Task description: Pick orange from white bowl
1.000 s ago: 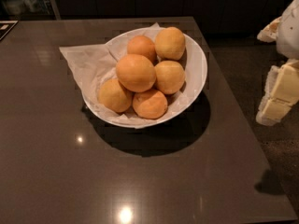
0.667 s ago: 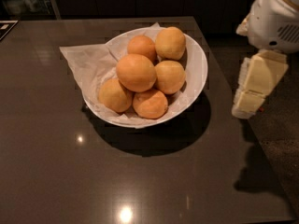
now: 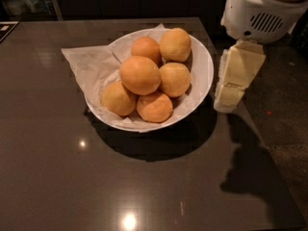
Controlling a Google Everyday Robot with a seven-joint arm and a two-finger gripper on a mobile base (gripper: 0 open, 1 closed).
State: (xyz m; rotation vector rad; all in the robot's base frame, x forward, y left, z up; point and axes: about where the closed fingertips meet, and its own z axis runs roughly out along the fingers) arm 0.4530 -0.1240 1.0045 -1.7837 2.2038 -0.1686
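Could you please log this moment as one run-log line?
stage: pre-grasp | gripper: right of white bowl | orange: in bowl, ungrasped

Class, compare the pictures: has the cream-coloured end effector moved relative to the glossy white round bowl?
Yes. The cream-coloured end effector has shifted left, now beside the glossy white round bowl's right rim.

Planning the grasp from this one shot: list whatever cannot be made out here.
All in the camera view:
- Orange: underside hidden by the smaller oranges around it.
- Bowl: floor covered by oranges and paper.
- Gripper, right of the bowl: height over the table unclear from this angle.
- Arm: cut off by top and right edges.
- Top-left corner: too dark and blurred to name anything.
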